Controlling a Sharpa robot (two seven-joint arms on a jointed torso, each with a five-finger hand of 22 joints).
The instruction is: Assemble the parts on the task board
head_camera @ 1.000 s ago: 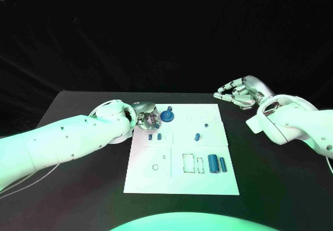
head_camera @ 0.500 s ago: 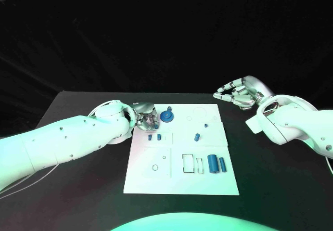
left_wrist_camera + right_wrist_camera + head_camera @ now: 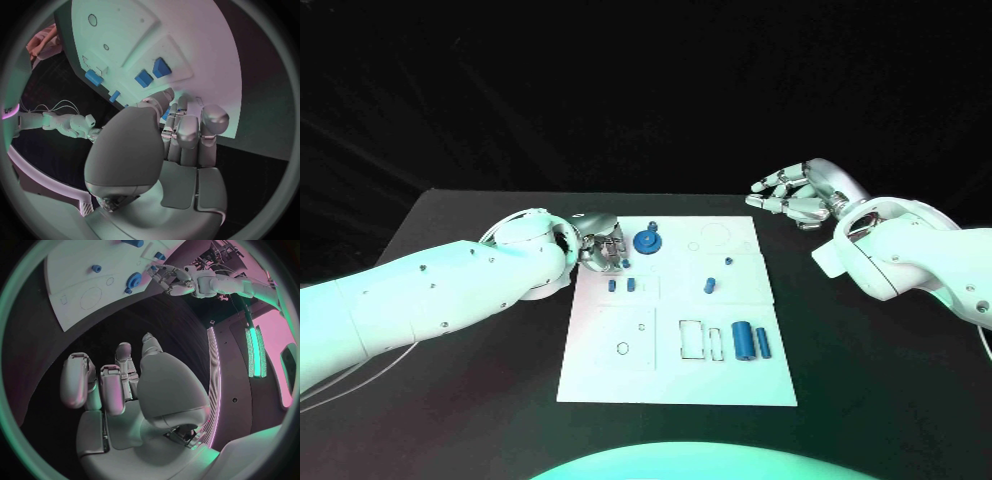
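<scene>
My left hand (image 3: 600,250) hovers at the flat white task board's (image 3: 678,375) far-left corner, fingers curled — whether they pinch anything I cannot tell. The round blue wheel-shaped part (image 3: 648,241) sits just beside it; small blue pegs (image 3: 620,285) and two blue cylinders (image 3: 751,342) lie unplaced, so I judge much remains. My right hand (image 3: 790,196) hangs off the board, loosely curled, empty.

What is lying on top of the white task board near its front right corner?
On the task board, near its front right corner, two blue upright-lying cylinders rest side by side, beside an outlined rectangular slot. Nothing sits inside the slot.
</scene>
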